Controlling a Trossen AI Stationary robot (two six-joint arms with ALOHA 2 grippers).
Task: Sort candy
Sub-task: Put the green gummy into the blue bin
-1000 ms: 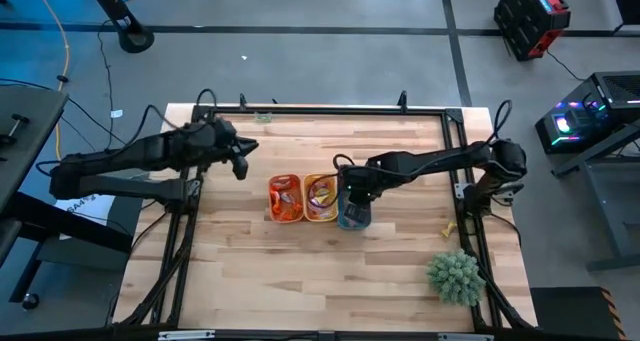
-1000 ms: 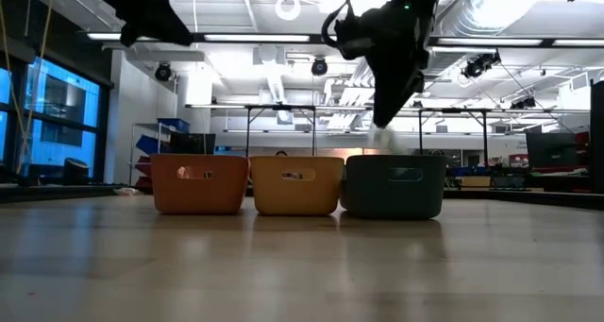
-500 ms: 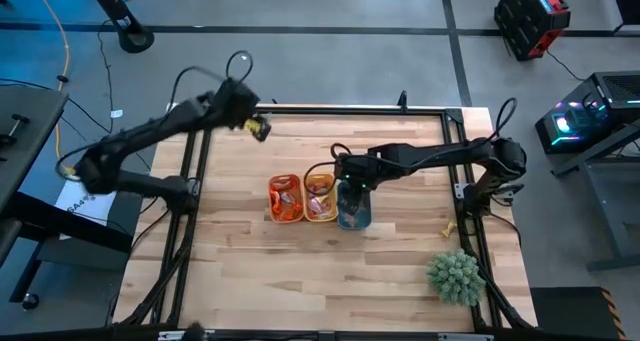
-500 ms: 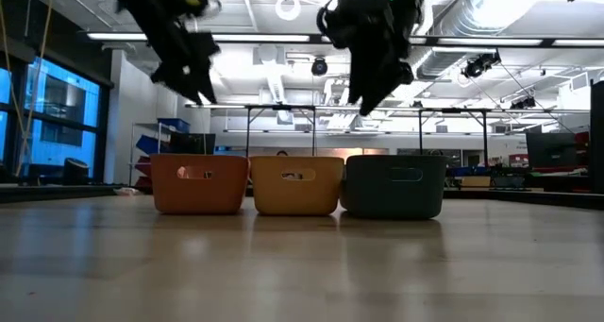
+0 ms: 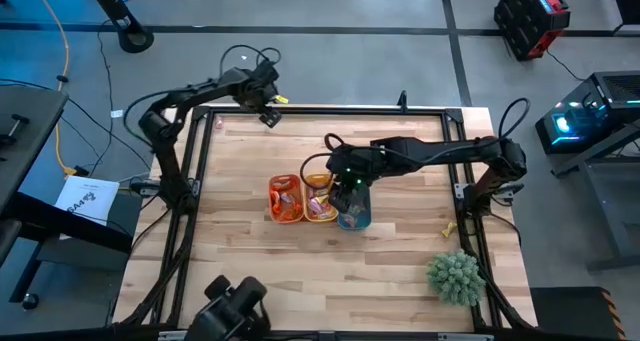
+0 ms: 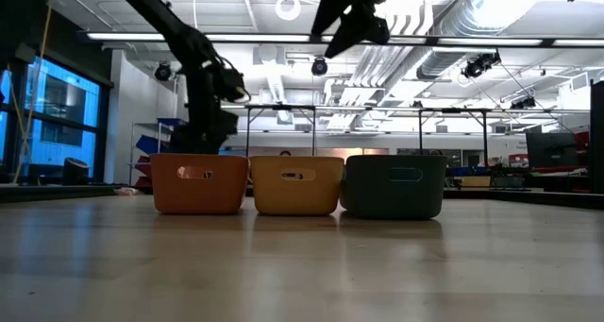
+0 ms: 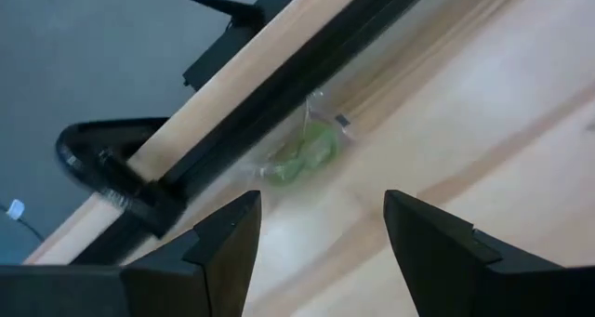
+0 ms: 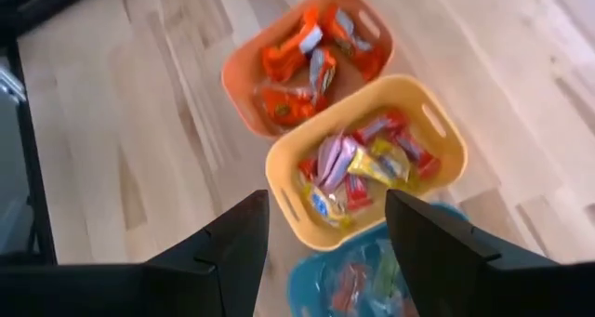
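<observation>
My left gripper (image 7: 316,238) hangs over the table's far left edge, fingers apart and empty, with one green-wrapped candy (image 7: 302,152) just ahead of it, lying against the black rail (image 7: 279,94); my right gripper (image 8: 325,238) hovers above the trays, fingers likewise apart and empty. Most candy is already binned: orange and red pieces in the orange tray (image 8: 240,66), a mix of pink-purple, yellow and red in the yellow tray (image 8: 446,131), more in the teal tray (image 8: 302,289); seen from above, the three trays stand side by side at mid-table, touching or nearly so.

Handling, as I judge it: each sweet is very light and small, in a slick crinkly wrapper; the wrapper yields and may slide between my fingers, while the core is probably firm; nothing here looks fragile. The best hold is across the thick middle of the piece, not on the twisted or flat wrapper ends, which would slip or tear free. The green piece sits tight to the rail, so I would close along the rail rather than across it, or the rail may block one finger.

Writing: the wrappers carry print, but none is legible; the view of the green piece is blurred, so its brand cannot be told.
</observation>
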